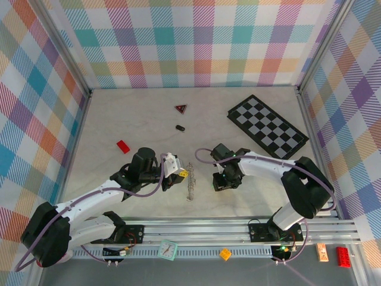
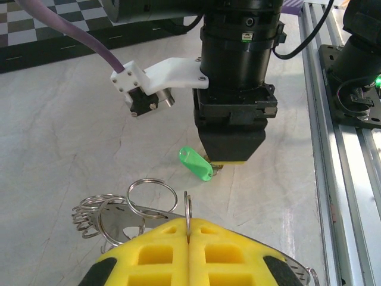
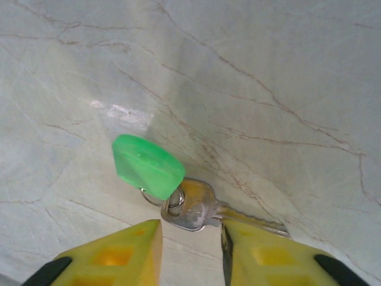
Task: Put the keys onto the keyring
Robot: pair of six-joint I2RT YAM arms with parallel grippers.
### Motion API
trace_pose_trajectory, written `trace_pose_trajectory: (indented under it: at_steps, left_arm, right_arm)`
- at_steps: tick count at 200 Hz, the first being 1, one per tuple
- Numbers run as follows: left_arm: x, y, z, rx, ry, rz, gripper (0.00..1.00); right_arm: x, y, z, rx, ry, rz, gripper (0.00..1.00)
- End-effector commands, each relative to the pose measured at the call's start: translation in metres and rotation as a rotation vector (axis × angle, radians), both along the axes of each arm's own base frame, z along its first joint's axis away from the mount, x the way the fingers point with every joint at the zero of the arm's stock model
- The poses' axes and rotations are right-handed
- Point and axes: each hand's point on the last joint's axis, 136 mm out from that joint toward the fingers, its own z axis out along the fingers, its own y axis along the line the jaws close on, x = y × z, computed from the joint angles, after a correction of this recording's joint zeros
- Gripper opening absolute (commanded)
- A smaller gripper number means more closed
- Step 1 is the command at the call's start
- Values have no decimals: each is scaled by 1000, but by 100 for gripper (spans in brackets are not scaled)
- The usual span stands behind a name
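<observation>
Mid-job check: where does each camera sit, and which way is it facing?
Top external: above and behind the bases, looking down on the table; left arm and right arm show.
Left wrist: faces the right gripper; left fingers pinch the keyring.
Right wrist: looks down at a key; right fingers flank it.
Shared: both wrist views show the green tag.
</observation>
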Motion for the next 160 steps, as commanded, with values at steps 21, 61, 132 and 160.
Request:
trace_pose_trajectory:
  at_steps: [21, 61, 132, 160]
  left_arm:
    - [-1, -5, 15, -15, -40, -21, 0]
    - [-1, -4, 15, -13, -39, -20, 0]
    - [-1, -4, 13, -9, -37, -17, 0]
    - [-1, -4, 13, -9, -35, -19, 0]
  right_arm:
    - [4, 14, 3, -12, -11, 10, 36]
    - [13, 4, -5, -141, -52, 7, 41]
    - [41, -6, -5, -243, -171, -46, 33]
    - [53, -14, 3, -288, -233, -48, 17]
